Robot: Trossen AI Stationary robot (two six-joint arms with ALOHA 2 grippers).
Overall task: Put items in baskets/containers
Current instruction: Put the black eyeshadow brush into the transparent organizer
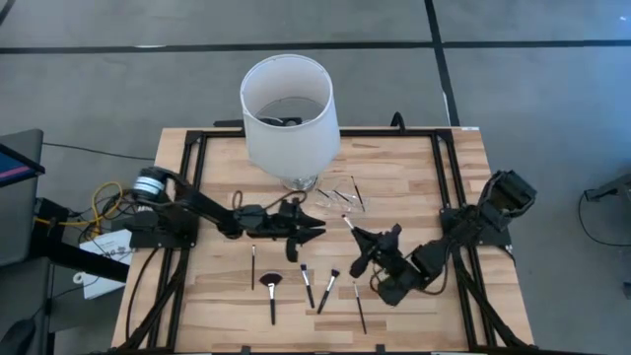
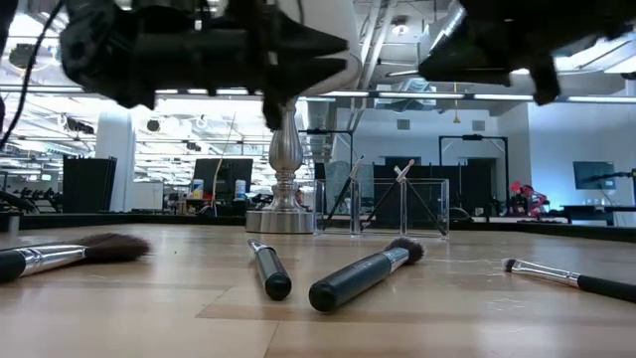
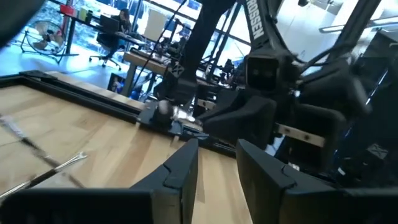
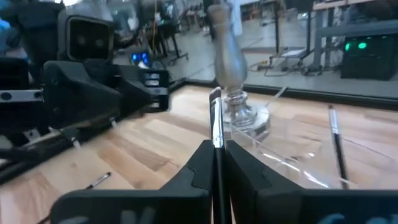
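Observation:
Several black-handled brushes lie flat on the wooden table near its front: one (image 1: 253,264), a fan-headed one (image 1: 271,291), and others (image 1: 307,284) (image 1: 328,289) (image 1: 360,306). The clear tray (image 1: 340,194) stands right of the lamp foot, with brushes (image 2: 397,199) leaning in it. My right gripper (image 1: 357,235) hovers just near of the tray, shut on one brush (image 4: 216,124). My left gripper (image 3: 217,168) hangs open and empty over the table's middle (image 1: 314,230), pointing at the right arm. My right gripper pinches a brush between its two fingers (image 4: 199,165). The silvery ferrule (image 4: 216,127) and dark tip stick out past the fingertips toward the tray; the fingers hide the gripped part. The fingers come about level from the near right. The brush is lifted clear of the table.
A tall white cylinder (image 1: 288,108) on a silvery foot (image 2: 283,189) stands at the table's far middle, just left of the tray. Black rails (image 1: 197,158) frame the tabletop. The two grippers face each other closely above the middle.

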